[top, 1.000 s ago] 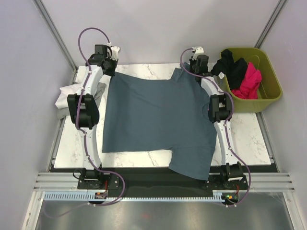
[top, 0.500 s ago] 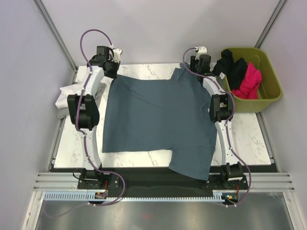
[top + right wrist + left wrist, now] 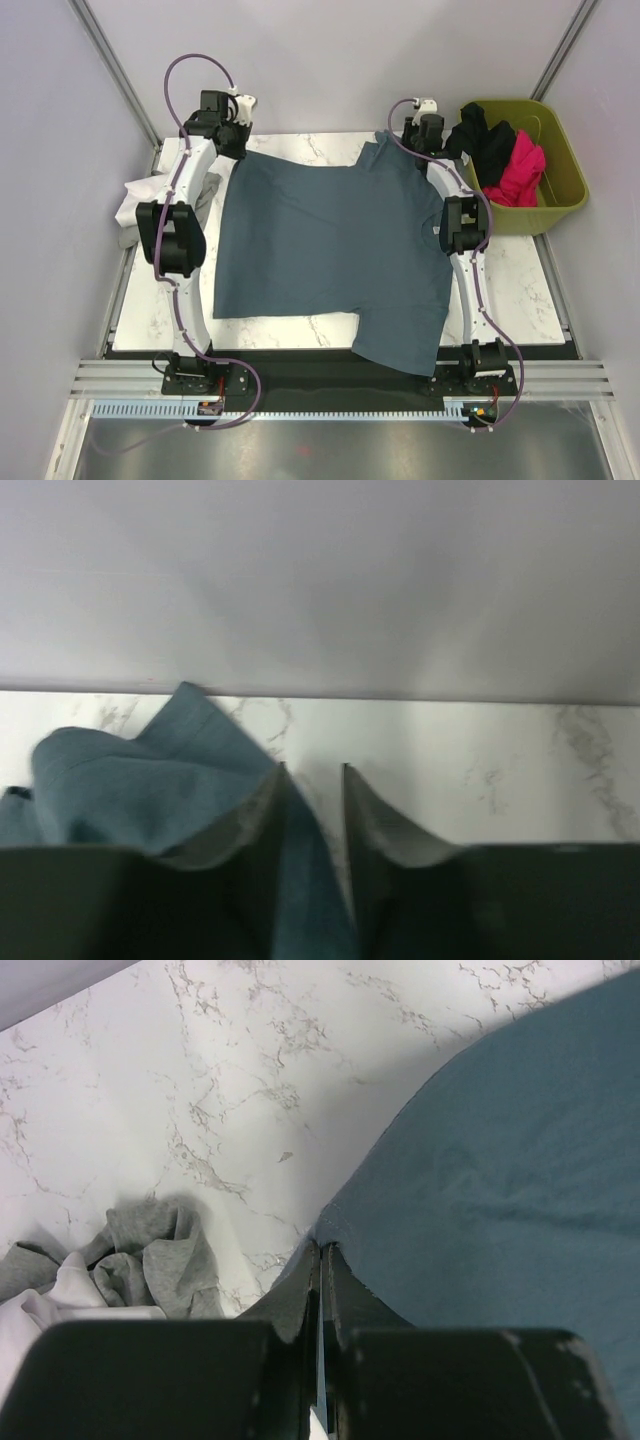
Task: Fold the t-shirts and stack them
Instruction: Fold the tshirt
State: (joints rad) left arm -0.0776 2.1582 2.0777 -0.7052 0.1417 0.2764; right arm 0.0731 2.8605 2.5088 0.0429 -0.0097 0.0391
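The slate blue-grey t-shirt [image 3: 330, 240] lies spread flat over most of the marble table [image 3: 520, 290], and its near corner hangs over the front edge. At the far left corner of this shirt [image 3: 500, 1160], my left gripper [image 3: 238, 152] [image 3: 322, 1247] is shut on the hem. My right gripper [image 3: 408, 145] [image 3: 315, 770] is opening at the far right corner, where bunched blue cloth [image 3: 130, 780] runs between its narrowly parted jaws. A black shirt [image 3: 485, 140] and a magenta-pink shirt [image 3: 520, 170] sit in the bin.
The olive-green bin [image 3: 565, 195] stands on the table's far right corner. A crumpled white and grey heap of cloth [image 3: 135, 205] [image 3: 160, 1250] lies at the left edge beside the left arm. The back wall is close behind both grippers.
Both grippers have shifted a little, and the right one has begun to open.
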